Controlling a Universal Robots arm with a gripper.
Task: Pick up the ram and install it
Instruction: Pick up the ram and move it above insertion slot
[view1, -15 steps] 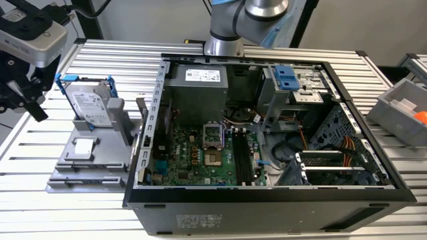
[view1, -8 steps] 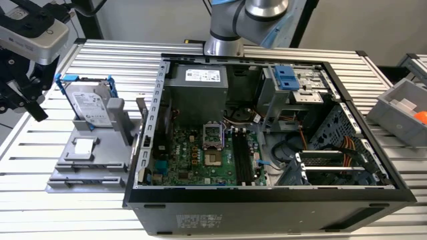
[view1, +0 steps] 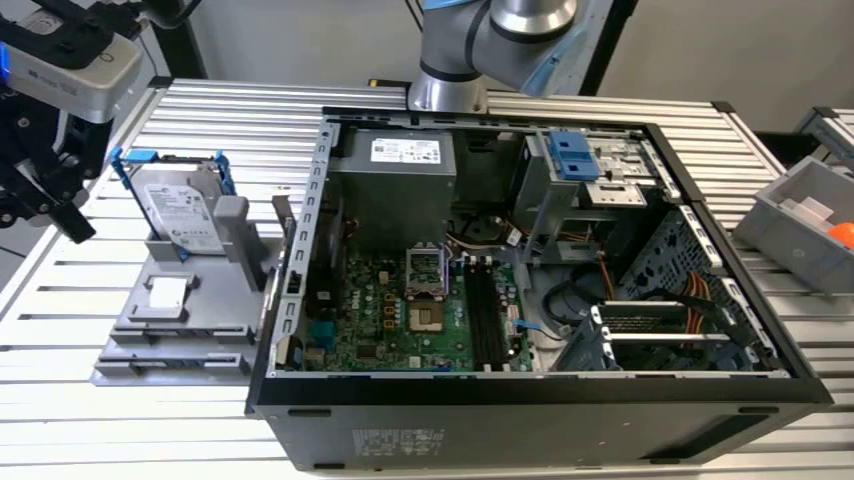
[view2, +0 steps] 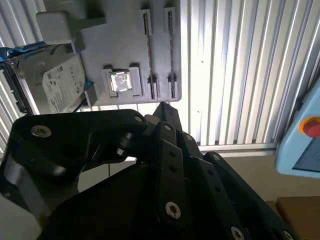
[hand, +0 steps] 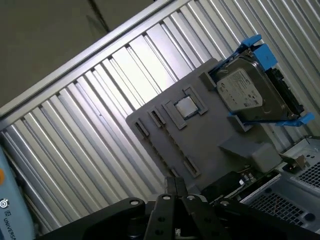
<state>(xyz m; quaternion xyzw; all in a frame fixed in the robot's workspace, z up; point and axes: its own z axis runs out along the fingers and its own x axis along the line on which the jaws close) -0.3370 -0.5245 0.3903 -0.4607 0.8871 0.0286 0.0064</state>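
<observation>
Gripper (hand: 175, 184), tips pressed together and empty, is hovering over grey fixture (hand: 220, 130); descending unopened is risking jabbing the ram instead of straddling it

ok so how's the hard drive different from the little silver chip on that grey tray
The hard drive stands on edge in its holder, while the silver chip lies flat in a square pocket. The hard drive is much larger than the chip. The hard drive has blue rails and a white label, whereas the chip is bare shiny metal. Both sit on the grey tray.
</observation>
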